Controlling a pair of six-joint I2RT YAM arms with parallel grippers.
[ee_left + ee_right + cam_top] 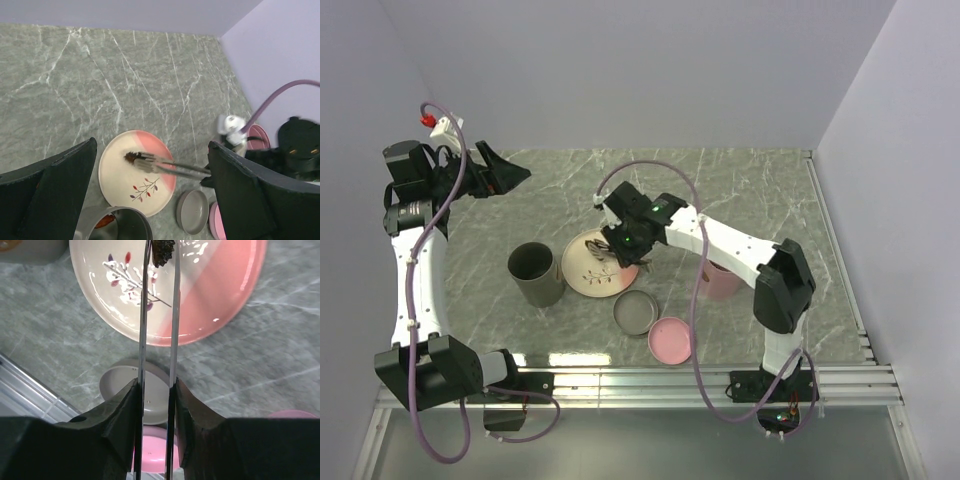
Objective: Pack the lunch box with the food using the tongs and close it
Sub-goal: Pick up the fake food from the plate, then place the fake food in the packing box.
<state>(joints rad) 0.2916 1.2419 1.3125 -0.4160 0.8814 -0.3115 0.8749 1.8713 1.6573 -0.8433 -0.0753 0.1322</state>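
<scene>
Grey-green marbled desk (760,190), pale lilac walls on three sides. We see both arms bolted at the near edge.

R arm (730,245) reaches in over the cream-and-pink plate (582,278), which sits mid-desk. Right jaws are pressed onto the tongs (172,168): in the wrist view the black fingers (120,407) squeeze the two slim silver arms from outside, w/ a narrow gap left between the arms. Tong tips are over the plate's cream half, near the painted twig, w/ a dark brown food piece (163,251) between them. We can't tell if that piece is lifted or touching the plate.

Grey lunch box (537,275), a tall open pot, stands just beside the plate on its L side. An orange-red bit (102,221) shows inside it, low against the wall.

Near side of the plate: shallow grey lid (636,312), and touching it, closer to the arm bases, a pink lid (670,340). Both lie flat on the desk. A pink cup (723,283) stands to the R, partly hidden behind the R arm.

L arm (420,260) is up at the far L, well apart from everything. Left jaws are spread wide, nothing between them, pointing nearly level, high above the desk.
</scene>
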